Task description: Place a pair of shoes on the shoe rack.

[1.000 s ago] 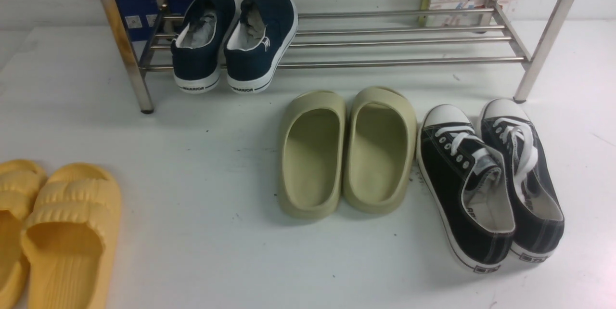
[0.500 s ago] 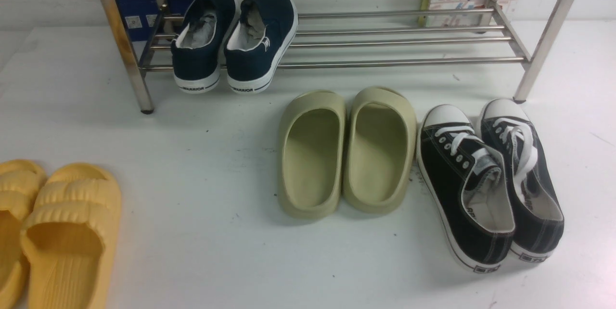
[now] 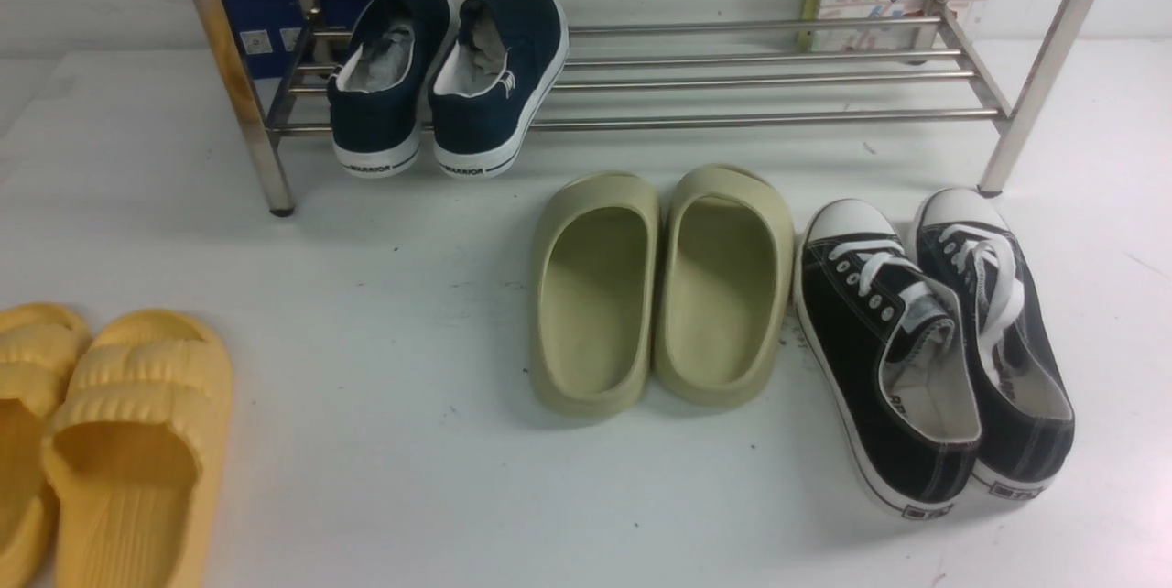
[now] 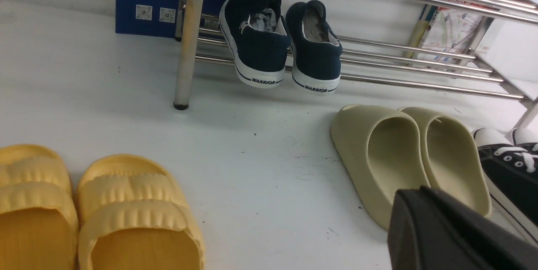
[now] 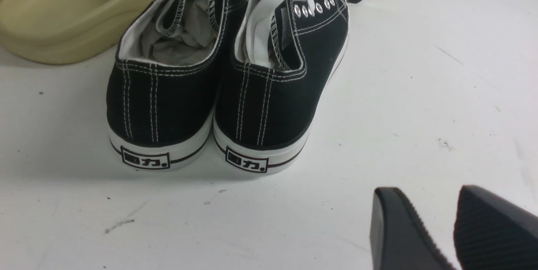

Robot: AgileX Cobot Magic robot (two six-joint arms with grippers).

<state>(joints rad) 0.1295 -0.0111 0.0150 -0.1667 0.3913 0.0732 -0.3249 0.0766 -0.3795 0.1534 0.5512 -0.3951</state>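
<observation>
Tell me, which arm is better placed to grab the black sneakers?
Probably the right: the right tool is open just behind the black sneakers, heels toward it; the left tool is shut, nearer the beige slippers.

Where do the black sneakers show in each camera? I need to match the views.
Front: black sneakers, lower right, beside the beige slippers.
Left wrist: only their toes, at the frame edge, beyond the slippers.
Right wrist: mid-frame, heels toward the camera.
Shared landmark: the beige slippers, beside them in every view.
</observation>
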